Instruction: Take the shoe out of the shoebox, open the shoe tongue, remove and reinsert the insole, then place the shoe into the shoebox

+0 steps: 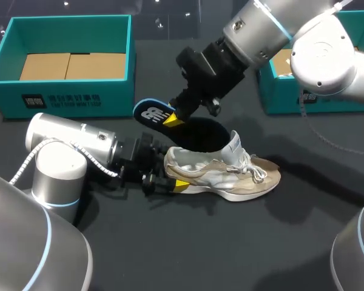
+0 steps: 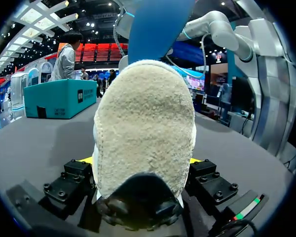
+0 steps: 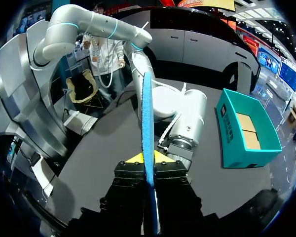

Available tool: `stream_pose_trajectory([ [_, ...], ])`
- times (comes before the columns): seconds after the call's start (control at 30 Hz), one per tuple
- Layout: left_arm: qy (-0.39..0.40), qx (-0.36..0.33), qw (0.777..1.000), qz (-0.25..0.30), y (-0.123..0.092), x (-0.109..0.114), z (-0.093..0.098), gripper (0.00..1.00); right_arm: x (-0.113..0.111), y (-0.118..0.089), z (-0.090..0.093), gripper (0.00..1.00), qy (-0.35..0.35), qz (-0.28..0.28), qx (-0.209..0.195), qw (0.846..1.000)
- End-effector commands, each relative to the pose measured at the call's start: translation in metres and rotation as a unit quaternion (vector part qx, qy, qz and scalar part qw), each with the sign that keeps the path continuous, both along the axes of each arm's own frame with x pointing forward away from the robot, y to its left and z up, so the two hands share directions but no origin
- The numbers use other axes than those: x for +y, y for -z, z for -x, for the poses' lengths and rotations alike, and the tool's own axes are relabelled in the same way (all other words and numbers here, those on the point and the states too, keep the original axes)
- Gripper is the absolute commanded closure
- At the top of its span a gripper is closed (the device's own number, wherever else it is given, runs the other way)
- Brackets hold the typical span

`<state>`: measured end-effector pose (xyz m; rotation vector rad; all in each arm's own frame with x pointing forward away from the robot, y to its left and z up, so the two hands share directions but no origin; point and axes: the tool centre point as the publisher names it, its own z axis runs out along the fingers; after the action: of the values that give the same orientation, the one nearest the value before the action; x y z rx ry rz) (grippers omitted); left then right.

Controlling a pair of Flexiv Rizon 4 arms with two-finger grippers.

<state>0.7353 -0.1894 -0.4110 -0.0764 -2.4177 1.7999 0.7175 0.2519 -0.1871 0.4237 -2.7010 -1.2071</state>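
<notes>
Left claw (image 1: 174, 179), low and level, clamps the shoe (image 1: 230, 176) heel; right claw (image 1: 175, 118), angled down, pinches the insole (image 1: 151, 113).

surface: dark table (image 1: 230, 254) before me | far left: open teal shoebox (image 1: 67, 100) standing on it | far right: second teal box (image 1: 273, 91), partly hidden behind my right arm | middle: shoe (image 1: 230, 176) on the tabletop, toe toward my right

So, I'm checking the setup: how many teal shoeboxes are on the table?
2. The left shoebox stands open at the table's far left. The right shoebox is at the far right, partly hidden behind the right arm.
</notes>
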Motion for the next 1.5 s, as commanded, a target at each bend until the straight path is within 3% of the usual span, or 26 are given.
stream_pose_trajectory([
  [0.03,0.0,0.0,1.0,0.0,0.002,-0.001,0.0,1.0,-0.005,-0.025,0.0,1.0,0.006,-0.001,0.005,1.0],
  [0.17,0.0,0.0,1.0,0.0,0.002,-0.001,0.0,1.0,-0.019,-0.056,0.001,1.0,0.01,-0.019,0.03,0.999],
  [0.23,0.0,0.0,1.0,0.0,0.002,-0.001,0.0,1.0,-0.029,-0.073,0.002,1.0,0.023,-0.053,0.054,0.997],
  [0.3,0.0,0.0,1.0,0.0,0.002,-0.001,0.0,1.0,-0.035,-0.091,0.005,1.0,0.026,-0.075,0.051,0.996],
  [0.8,0.0,0.0,1.0,0.0,0.002,-0.001,0.0,1.0,-0.035,-0.091,0.005,1.0,0.026,-0.075,0.051,0.996],
  [1.03,0.0,0.0,1.0,0.0,0.002,-0.001,0.0,1.0,-0.058,-0.103,0.041,1.0,0.048,-0.125,0.075,0.988],
  [1.13,0.0,0.0,1.0,0.0,0.002,-0.001,0.0,1.0,-0.07,-0.103,0.062,1.0,0.094,-0.139,0.133,0.977],
  [1.5,0.0,0.0,1.0,0.0,0.002,-0.001,0.0,1.0,-0.07,-0.103,0.062,1.0,0.094,-0.139,0.133,0.977],
])
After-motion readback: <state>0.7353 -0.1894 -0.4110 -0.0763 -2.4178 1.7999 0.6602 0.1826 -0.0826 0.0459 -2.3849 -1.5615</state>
